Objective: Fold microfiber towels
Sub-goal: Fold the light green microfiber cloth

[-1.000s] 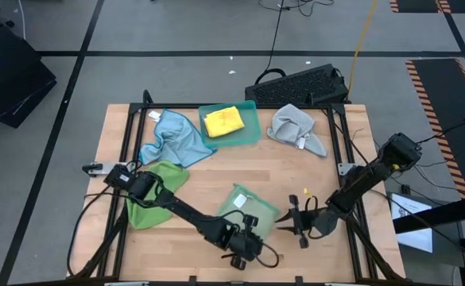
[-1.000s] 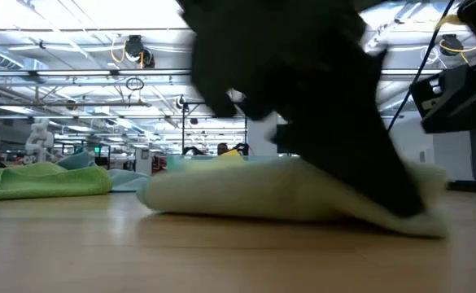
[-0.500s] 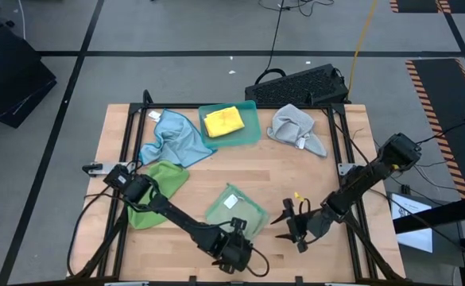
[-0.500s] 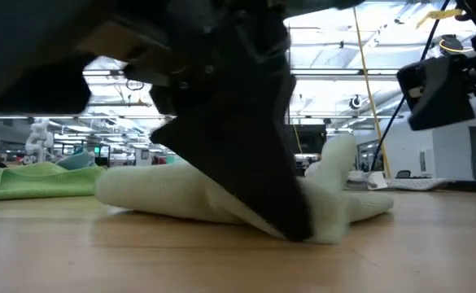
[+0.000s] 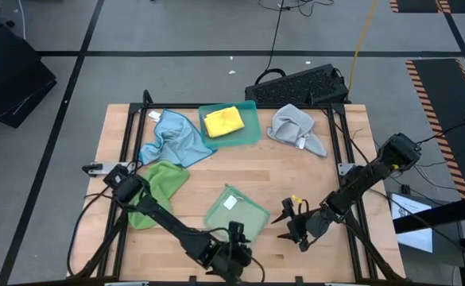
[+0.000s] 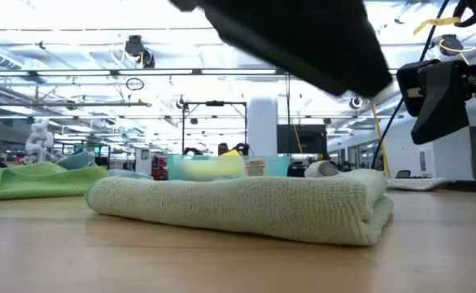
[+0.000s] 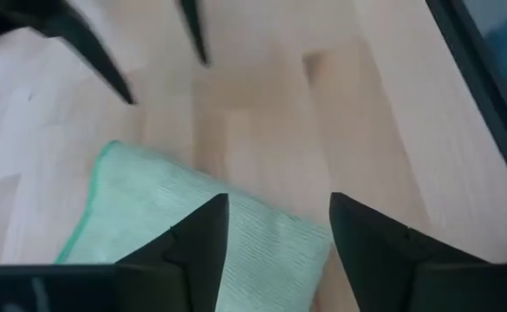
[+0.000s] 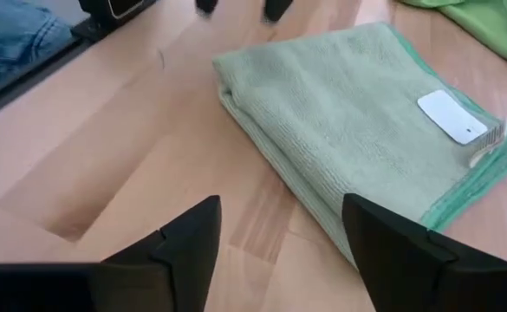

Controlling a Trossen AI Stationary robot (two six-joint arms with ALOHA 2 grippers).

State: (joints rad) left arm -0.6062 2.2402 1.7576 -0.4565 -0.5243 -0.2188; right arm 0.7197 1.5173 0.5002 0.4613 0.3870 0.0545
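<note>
From above, the folded pale green towel (image 5: 236, 210) lies low in the middle of the wooden table (image 5: 311, 175). The left gripper (image 5: 234, 256) sits just below it and the right gripper (image 5: 289, 220) to its right. A yellow towel (image 5: 222, 121) rests in the teal tray (image 5: 252, 131) near the top. The low view shows the towel's thick folded layers (image 6: 246, 203). Each wrist view shows fingers (image 7: 197, 238) (image 8: 179, 238) spread apart, holding nothing. The right wrist view and the high view show the white tag (image 8: 452, 117).

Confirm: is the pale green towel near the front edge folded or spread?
Folded. The pale green towel lies as a flat stack with a doubled, rounded edge in the low view; both claws are off it.
</note>
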